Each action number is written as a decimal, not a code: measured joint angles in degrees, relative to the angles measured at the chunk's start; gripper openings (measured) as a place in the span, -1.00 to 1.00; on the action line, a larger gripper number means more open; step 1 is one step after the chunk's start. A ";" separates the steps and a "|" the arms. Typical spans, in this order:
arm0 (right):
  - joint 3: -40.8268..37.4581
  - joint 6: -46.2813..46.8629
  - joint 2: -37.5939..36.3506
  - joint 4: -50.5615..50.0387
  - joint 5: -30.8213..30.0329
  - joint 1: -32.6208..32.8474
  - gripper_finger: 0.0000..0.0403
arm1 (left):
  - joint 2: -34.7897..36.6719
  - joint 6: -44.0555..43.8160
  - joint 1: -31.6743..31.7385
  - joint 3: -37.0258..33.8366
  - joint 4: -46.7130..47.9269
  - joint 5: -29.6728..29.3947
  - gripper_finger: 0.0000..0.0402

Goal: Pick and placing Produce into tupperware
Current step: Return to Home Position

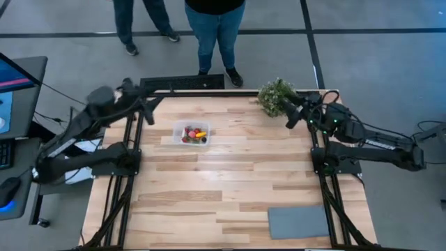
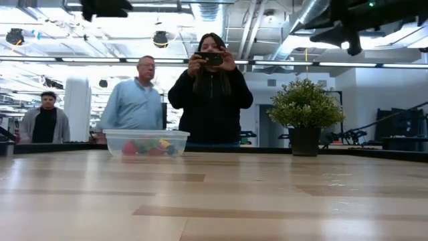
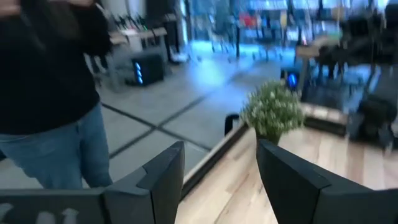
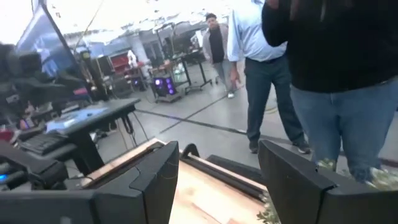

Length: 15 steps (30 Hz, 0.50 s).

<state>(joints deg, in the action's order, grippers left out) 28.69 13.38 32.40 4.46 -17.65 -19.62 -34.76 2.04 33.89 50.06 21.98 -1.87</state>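
The clear tupperware (image 1: 191, 134) stands on the wooden table, left of the middle toward the far edge, also in the low view (image 2: 147, 143). Inside it lies the produce (image 1: 194, 135): red, yellow and dark pieces (image 2: 148, 148). My left gripper (image 1: 146, 104) is raised near the table's far left corner, open and holding nothing; its fingers (image 3: 219, 180) frame bare air. My right gripper (image 1: 291, 115) is raised near the far right corner beside the plant, open and also holding nothing (image 4: 217, 180).
A bushy green plant in a dark pot (image 1: 274, 95) stands at the far right edge, close to my right gripper (image 2: 305, 114). A flat grey mat (image 1: 298, 222) lies near the near right corner. People stand beyond the far edge (image 2: 210, 87).
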 joint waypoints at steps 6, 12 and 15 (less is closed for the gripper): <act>-6.31 0.10 -6.64 0.57 -3.59 2.15 0.21 | 16.37 -3.45 0.00 -12.35 -3.52 -3.15 -0.04; -12.65 0.17 -13.25 2.57 -3.61 2.76 0.21 | 29.99 -6.01 -0.02 -22.24 -3.18 -1.85 -0.04; -15.54 0.89 -16.48 4.24 -3.52 2.77 0.21 | 34.73 -6.62 -0.02 -25.61 -1.55 -3.25 -0.04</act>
<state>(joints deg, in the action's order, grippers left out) 13.15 14.27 15.92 8.71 -21.17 -16.85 -0.03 -4.58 33.87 24.46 20.43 -5.12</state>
